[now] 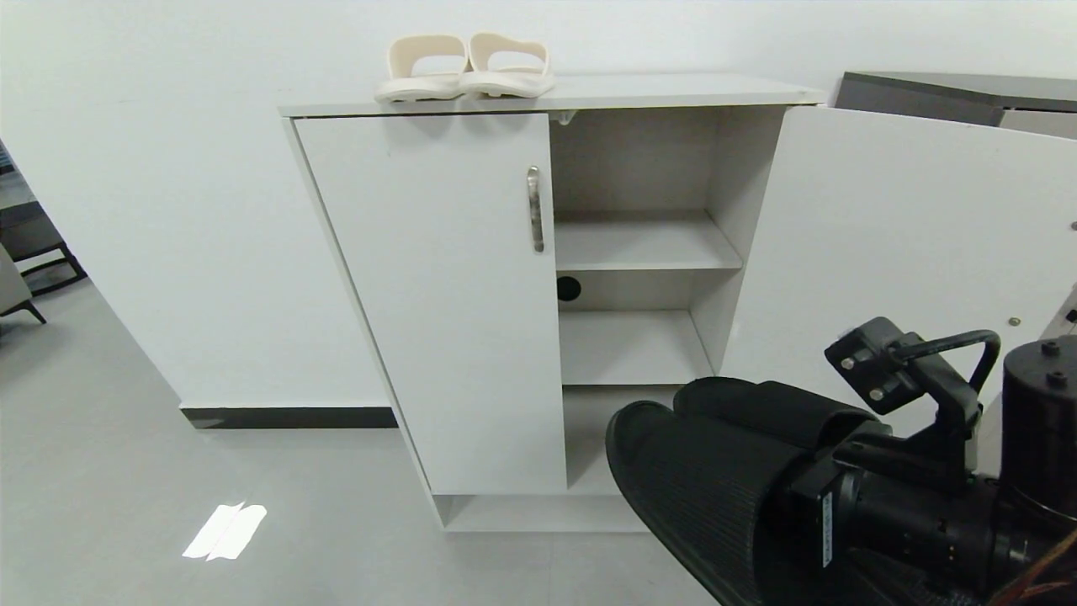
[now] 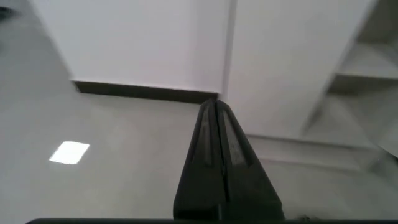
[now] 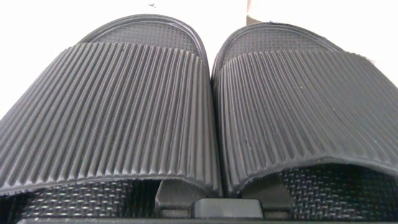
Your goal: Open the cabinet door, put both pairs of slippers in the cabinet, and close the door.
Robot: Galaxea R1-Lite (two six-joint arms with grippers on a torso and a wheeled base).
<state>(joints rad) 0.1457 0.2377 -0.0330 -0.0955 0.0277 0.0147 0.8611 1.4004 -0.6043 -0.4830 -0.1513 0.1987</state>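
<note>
A white cabinet (image 1: 639,88) stands against the wall, its right door (image 1: 909,244) swung open and its left door (image 1: 437,295) closed. Bare shelves (image 1: 644,244) show inside. A cream pair of slippers (image 1: 465,69) lies on the cabinet top, above the closed door. A black ribbed pair of slippers (image 1: 715,471) hangs low in front of the open half, toes toward the cabinet. My right gripper (image 3: 214,200) is shut on the black slippers (image 3: 211,106) where their inner edges meet. My left gripper (image 2: 216,115) is shut on nothing, above the floor near the cabinet's base.
A metal handle (image 1: 535,209) runs along the closed door's inner edge. Dark chairs (image 1: 25,252) stand far left and grey furniture (image 1: 959,93) sits behind the open door. A bright patch (image 1: 225,530) lies on the open grey floor to the cabinet's left.
</note>
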